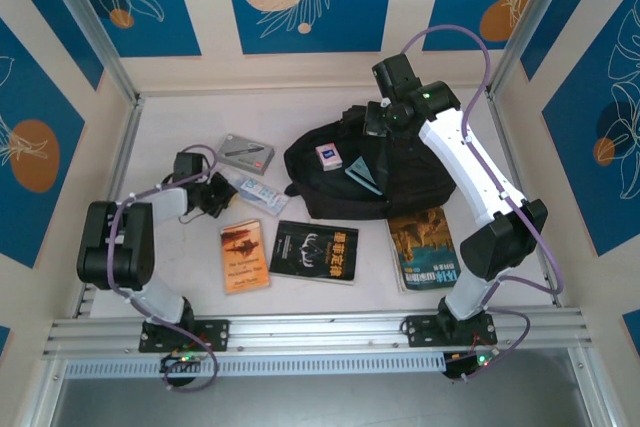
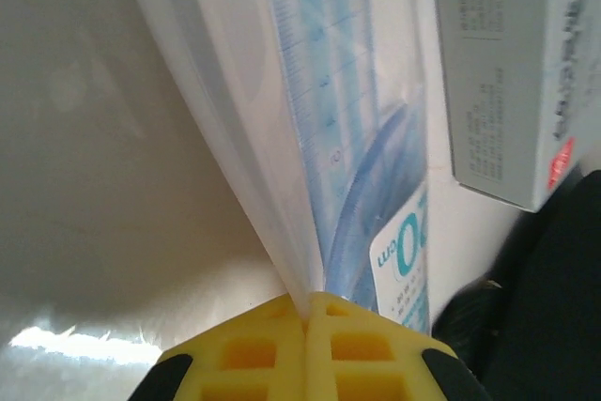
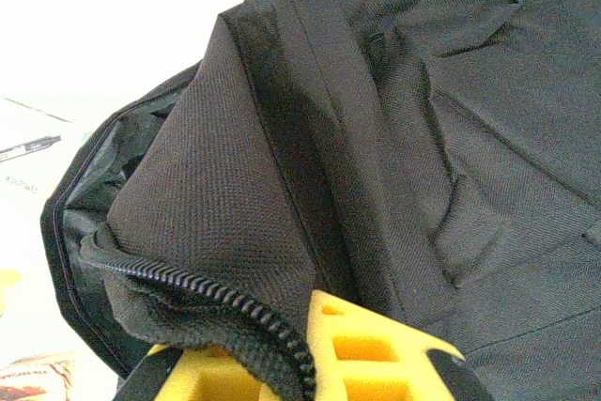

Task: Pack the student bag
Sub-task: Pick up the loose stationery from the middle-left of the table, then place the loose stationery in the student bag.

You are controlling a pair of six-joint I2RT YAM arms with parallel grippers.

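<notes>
Student bag [image 1: 400, 182] lies mid-table, toward the far right, a slumped black heap on the white table [image 1: 190, 117]. On its top I see a small pink-and-white box [image 1: 329, 155] and a teal set square [image 1: 362, 175]. The right gripper [image 1: 380, 119] is raised, holding up the bag's far edge. From the right wrist camera the yellow fingers [image 3: 376, 349] are closed with the bag's [image 3: 376, 138] zippered lip running between them, so I read it as pinching that fabric edge. The left gripper [image 1: 215, 193] sits low on the left side of the table, at the left end of a clear ruler packet [image 1: 262, 192]. From the left wrist camera the yellow pads [image 2: 366, 345] are pressed together on the packet's [image 2: 347, 138] plastic edge, with a blue ruler visible inside the sleeve. A grey box [image 1: 246, 151] lies just beyond the packet, close to the bag's left side. Three books lie flat along the near side: orange book [image 1: 245, 255], black book [image 1: 315, 250], and blue book [image 1: 420, 247], the last one tucked against the bag's near edge.
</notes>
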